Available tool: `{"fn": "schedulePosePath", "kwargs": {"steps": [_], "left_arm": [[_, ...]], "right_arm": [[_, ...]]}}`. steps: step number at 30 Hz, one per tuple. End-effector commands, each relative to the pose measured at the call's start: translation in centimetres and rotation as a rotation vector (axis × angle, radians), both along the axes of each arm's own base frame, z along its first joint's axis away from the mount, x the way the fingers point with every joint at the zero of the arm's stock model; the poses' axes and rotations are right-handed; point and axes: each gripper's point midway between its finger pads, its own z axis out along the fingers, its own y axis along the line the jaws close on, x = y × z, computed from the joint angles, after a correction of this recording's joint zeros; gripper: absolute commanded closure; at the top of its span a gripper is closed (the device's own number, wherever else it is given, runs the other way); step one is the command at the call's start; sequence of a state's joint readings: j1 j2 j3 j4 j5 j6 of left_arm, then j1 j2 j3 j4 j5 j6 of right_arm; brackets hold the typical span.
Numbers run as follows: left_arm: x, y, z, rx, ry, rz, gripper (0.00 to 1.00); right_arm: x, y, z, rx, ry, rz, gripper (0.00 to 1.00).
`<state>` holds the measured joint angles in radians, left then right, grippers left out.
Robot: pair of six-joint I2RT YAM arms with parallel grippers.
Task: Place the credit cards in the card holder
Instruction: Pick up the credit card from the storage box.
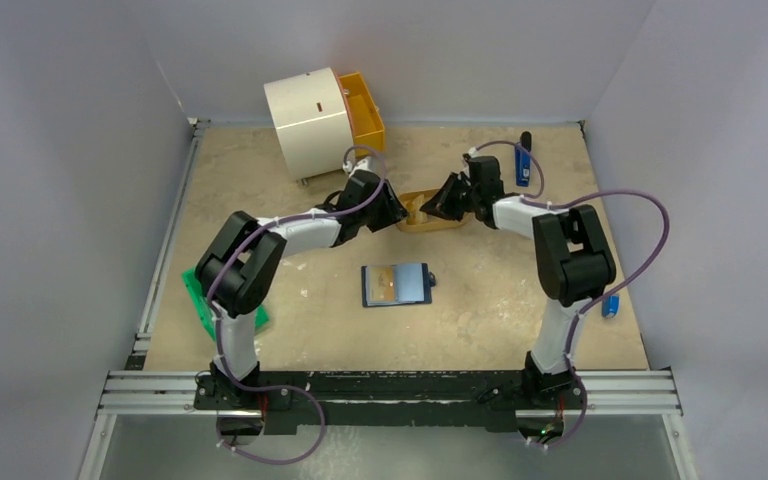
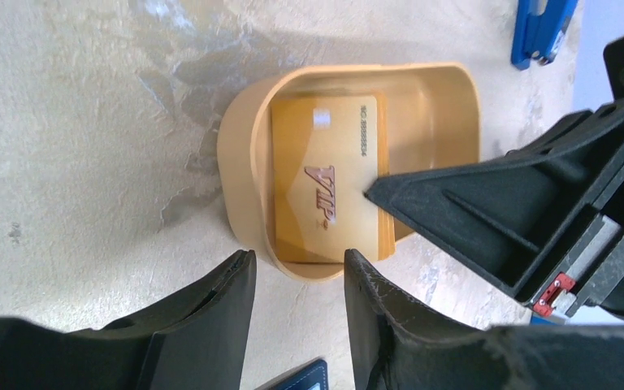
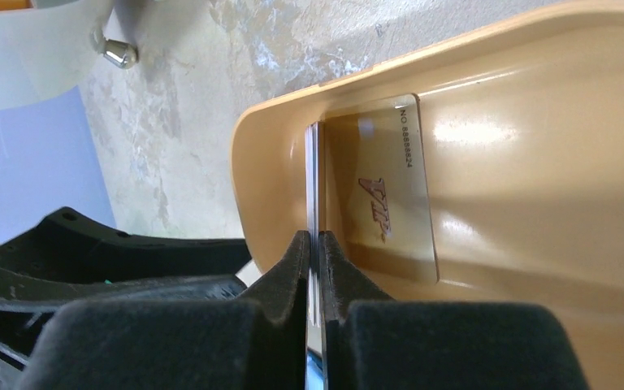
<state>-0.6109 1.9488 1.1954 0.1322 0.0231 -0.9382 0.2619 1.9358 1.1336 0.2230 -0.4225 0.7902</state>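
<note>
The right gripper pinches one credit card in the tray just ahead of the spread left gripper; other cards lie beneath, yet to reach the open card holder closer to the robot than both.

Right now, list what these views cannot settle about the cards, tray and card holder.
- Top view: tray partly hidden under both arms; its credit cards too small to count.
- Right wrist view: right pincer shut on card edges; one or several, too thin to count.
- Card holder: cut off by the left wrist view's bottom edge; pockets too small in the top view.
</note>
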Motion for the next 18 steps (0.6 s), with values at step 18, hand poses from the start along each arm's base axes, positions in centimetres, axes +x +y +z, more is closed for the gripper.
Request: {"fn": "schedulePosePath", "kwargs": {"steps": [18], "left_arm": [[1.1, 2.5, 12.3, -0.320, -0.205, 0.021, 0.47]], "right_arm": [[-3.7, -2.3, 11.1, 0.088, -0.187, -0.052, 1.00]]}}
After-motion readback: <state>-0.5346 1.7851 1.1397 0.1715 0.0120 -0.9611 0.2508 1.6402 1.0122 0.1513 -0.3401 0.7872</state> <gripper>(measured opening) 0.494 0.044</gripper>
